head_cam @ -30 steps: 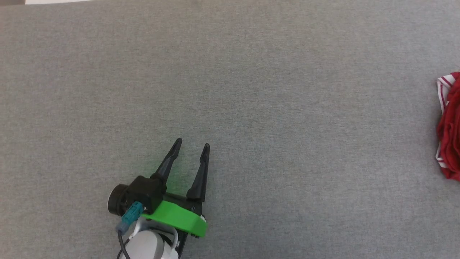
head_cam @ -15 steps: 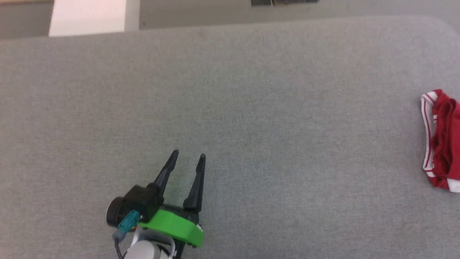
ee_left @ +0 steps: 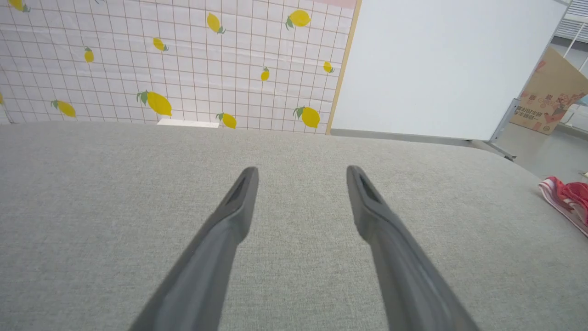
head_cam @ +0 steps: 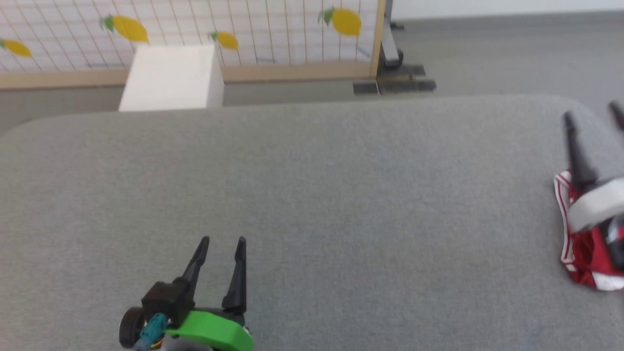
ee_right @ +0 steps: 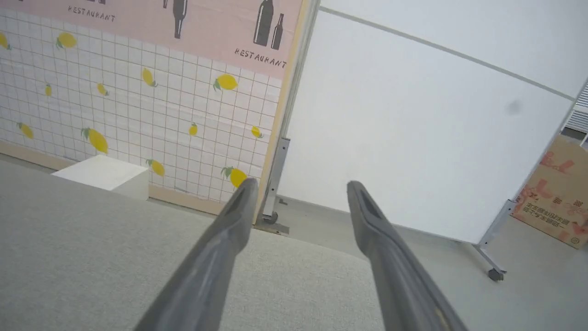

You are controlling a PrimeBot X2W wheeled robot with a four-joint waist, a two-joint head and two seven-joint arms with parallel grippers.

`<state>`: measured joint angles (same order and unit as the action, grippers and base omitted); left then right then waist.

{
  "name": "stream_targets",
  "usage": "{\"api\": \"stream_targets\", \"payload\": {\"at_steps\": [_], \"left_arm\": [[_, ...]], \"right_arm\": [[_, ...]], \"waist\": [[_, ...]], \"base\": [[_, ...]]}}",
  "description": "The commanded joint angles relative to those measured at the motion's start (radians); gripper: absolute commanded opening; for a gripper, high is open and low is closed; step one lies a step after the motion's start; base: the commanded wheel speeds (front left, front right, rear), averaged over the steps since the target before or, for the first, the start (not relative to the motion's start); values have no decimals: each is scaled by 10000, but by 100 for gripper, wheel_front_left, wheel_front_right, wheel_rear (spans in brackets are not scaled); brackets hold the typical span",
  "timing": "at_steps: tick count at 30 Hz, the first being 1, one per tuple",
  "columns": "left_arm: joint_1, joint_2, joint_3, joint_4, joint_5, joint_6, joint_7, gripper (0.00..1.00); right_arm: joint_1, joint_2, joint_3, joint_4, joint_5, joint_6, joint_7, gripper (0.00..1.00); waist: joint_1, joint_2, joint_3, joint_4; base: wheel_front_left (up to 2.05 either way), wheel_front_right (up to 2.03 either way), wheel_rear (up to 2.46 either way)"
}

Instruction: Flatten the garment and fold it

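Grey table [head_cam: 341, 195]: garment [head_cam: 587, 256] crumpled red heap, striped trim, at right edge. Left tool [head_cam: 223, 239], right tool [head_cam: 592, 111] spread, empty.

Garment [head_cam: 582, 256] red, white-striped trim; table [head_cam: 312, 195] grey; panel [head_cam: 195, 19] white, yellow lemons.

Light is bright, even and diffuse in all views, and the grey fabric surface [head_cam: 341, 195] carries hardly any shadow. The head view is soft throughout. At 3 o'clock in it the right gripper [head_cam: 592, 112] is smeared by motion blur. In the left wrist view the white panel [ee_left: 436, 69] at 1 o'clock is nearly blown out. Both wrist views bow straight lines near their edges, and the fingers [ee_left: 216, 257] lose focus towards 6 o'clock.
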<state>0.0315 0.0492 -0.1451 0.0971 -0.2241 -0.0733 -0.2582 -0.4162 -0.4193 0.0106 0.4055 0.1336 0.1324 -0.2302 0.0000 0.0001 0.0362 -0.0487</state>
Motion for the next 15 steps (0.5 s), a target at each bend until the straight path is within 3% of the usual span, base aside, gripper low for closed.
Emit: {"api": "stream_targets", "payload": {"at_steps": [1,10,15], "left_arm": [[166,10,51,-1,60,96,-36,100],[622,10,134,185,304,251,-36,100],[788,10,237,278,362,269,-36,100]], "right_arm": [[458,332,-119,-402,57,-17,-93,100],[3619,2698,-860,-2826,-169,-17,-230,100],[4774,3334,-961,-3225,-264,-17,-272,100]], "waist": [[0,-1,-471,284],[0,-1,-824,585],[0,-1,-954,684]], "base": [[0,0,0],[0,0,0],[0,0,0]]}}
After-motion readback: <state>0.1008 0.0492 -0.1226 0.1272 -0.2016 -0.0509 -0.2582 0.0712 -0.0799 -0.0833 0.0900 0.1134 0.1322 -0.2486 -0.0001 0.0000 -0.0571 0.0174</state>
